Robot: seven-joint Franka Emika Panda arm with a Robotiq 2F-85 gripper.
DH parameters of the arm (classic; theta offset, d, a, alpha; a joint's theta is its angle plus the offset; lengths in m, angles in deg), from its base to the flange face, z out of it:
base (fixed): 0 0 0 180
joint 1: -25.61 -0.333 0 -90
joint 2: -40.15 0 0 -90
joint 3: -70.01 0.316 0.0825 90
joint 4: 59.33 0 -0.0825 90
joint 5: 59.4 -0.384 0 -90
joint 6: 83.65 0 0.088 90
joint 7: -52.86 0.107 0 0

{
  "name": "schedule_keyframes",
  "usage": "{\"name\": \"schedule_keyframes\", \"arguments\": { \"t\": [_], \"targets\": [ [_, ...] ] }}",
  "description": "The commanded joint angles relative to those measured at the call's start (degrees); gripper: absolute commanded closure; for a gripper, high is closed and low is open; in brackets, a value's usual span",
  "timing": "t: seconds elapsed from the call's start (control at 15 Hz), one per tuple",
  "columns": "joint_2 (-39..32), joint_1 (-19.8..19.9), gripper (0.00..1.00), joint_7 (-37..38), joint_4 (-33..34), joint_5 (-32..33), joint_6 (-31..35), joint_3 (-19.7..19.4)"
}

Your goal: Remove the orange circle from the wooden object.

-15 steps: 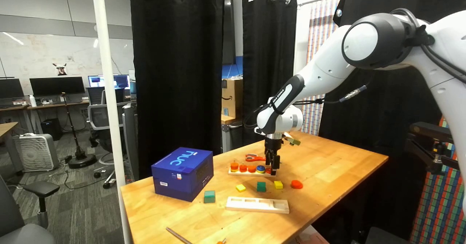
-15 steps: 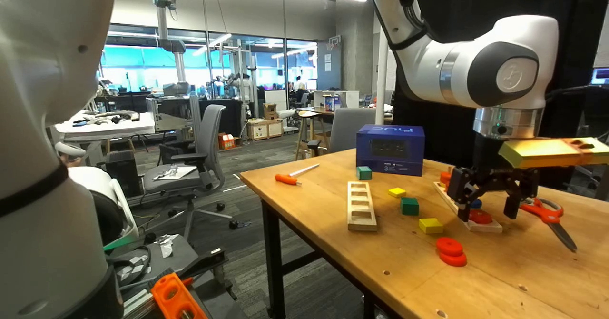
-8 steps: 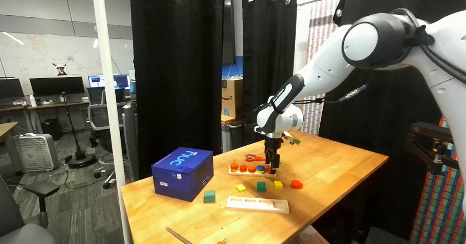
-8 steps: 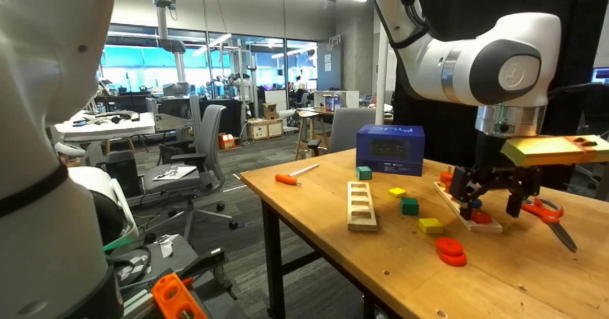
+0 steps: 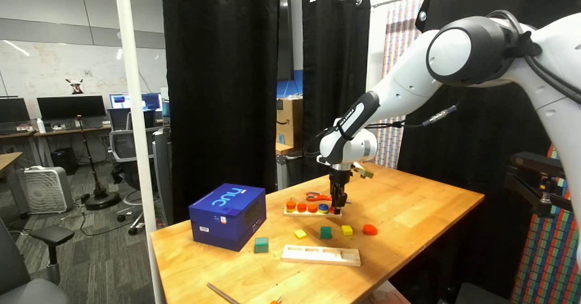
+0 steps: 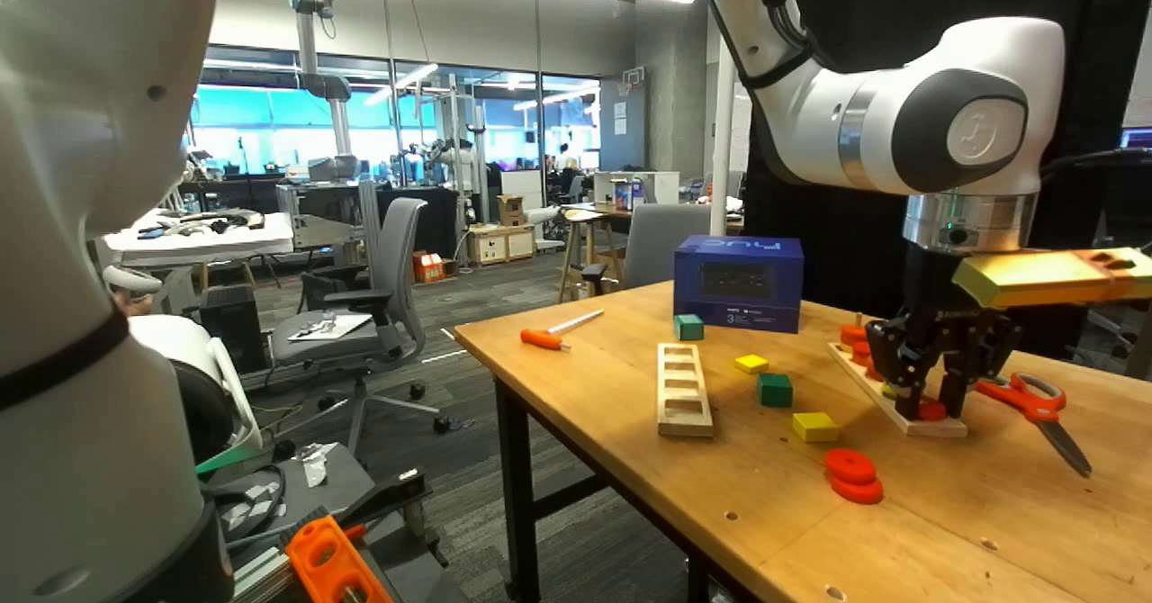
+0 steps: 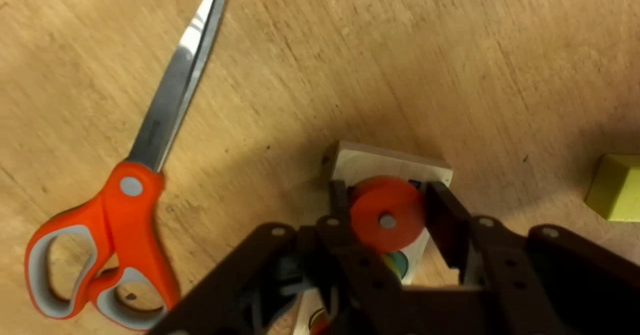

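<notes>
"Which way does the disc (image 7: pixel 375 212) face?"

"Flat side up, its axis upright, on a peg (image 7: pixel 387 220) at the one o'clock end of the board (image 7: pixel 382 162) in the wrist view. The board's long axis runs about one to seven."

"And the gripper (image 6: pixel 932 405)?"

"Its fingers (image 7: pixel 444 220) stand the disc's width apart, clasping it on both sides."

"Containers?"

"In an exterior view, the slotted tray (image 6: pixel 682 393) lies at nine o'clock from the disc; the box (image 6: pixel 738 283), lid down, contents hidden, lies at ten."

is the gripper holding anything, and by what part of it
The orange circle, pinched at opposite sides of its rim by the gripper; a peg shows through its centre.
</notes>
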Motion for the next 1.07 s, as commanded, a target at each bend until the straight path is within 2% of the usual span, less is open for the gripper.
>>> {"name": "schedule_keyframes", "arguments": {
  "t": [0.0, 0.73, 1.0],
  "targets": [
    [-0.3, 0.5, 0.76, -1.4, 1.4, -1.4, -0.7, 0.2],
    [3.5, -0.1, 0.74, -0.4, -0.9, -0.5, -0.6, -0.7],
    [6.1, 0.0, 0.75, 0.3, -3.6, -0.4, 0.3, -1.9]
  ]
}}
